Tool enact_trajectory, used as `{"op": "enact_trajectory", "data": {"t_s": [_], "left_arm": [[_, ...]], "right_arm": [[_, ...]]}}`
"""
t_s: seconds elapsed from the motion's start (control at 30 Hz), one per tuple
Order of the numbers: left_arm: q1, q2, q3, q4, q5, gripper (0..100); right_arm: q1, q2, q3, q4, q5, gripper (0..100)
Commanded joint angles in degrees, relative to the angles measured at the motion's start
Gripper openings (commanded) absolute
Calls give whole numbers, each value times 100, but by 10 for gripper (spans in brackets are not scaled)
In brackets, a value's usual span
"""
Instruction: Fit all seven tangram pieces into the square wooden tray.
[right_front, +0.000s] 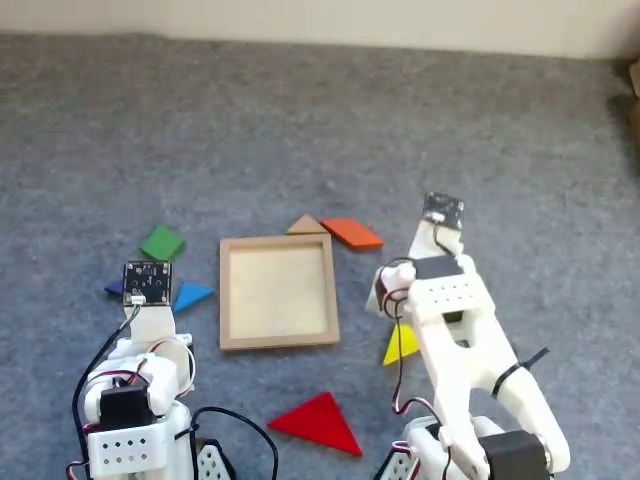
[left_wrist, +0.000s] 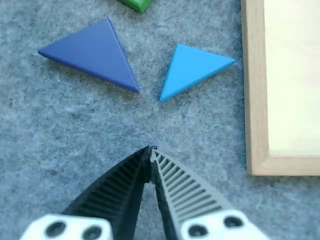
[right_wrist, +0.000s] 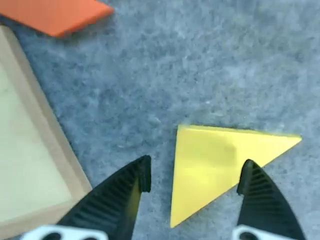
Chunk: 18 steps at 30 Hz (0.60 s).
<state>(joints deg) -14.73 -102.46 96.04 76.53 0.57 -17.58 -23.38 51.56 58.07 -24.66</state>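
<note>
The square wooden tray (right_front: 225, 300) lies empty mid-table. My left gripper (left_wrist: 151, 149) is shut with nothing in it, just short of a dark blue triangle (left_wrist: 92, 52) and a light blue triangle (left_wrist: 190, 67), with the tray's rim (left_wrist: 254, 100) beside it. My right gripper (right_wrist: 196, 170) is open and low over the yellow triangle (right_wrist: 215, 160), one finger on each side of its corner. An orange parallelogram (right_wrist: 55, 15) lies beyond, near the tray rim (right_wrist: 45, 130). A large red triangle (right_front: 318, 422) rests between the two arm bases.
A green square (right_front: 162, 242) sits left of the tray, past the blue pieces. A tan triangle (right_front: 306, 226) touches the tray's far edge beside the orange parallelogram (right_front: 351, 232). Grey carpet covers the table, with open room at the back.
</note>
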Motion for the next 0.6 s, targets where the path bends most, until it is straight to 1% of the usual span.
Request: {"op": "enact_trajectory", "data": {"t_s": [0.0,0.27,0.4,0.57], "left_arm": [[-66,-189,110,26,53,13],[-66,-189,110,26,53,13],[-66,-189,110,26,53,13],[-66,-189,110,26,53,13]], "right_arm": [[22,-233,198,-338,-985,279],[48,-224,198,-347,-1758,279],[180,-224,189,-374,-2119,279],[418,-224,233,-919,-2224,279]]}}
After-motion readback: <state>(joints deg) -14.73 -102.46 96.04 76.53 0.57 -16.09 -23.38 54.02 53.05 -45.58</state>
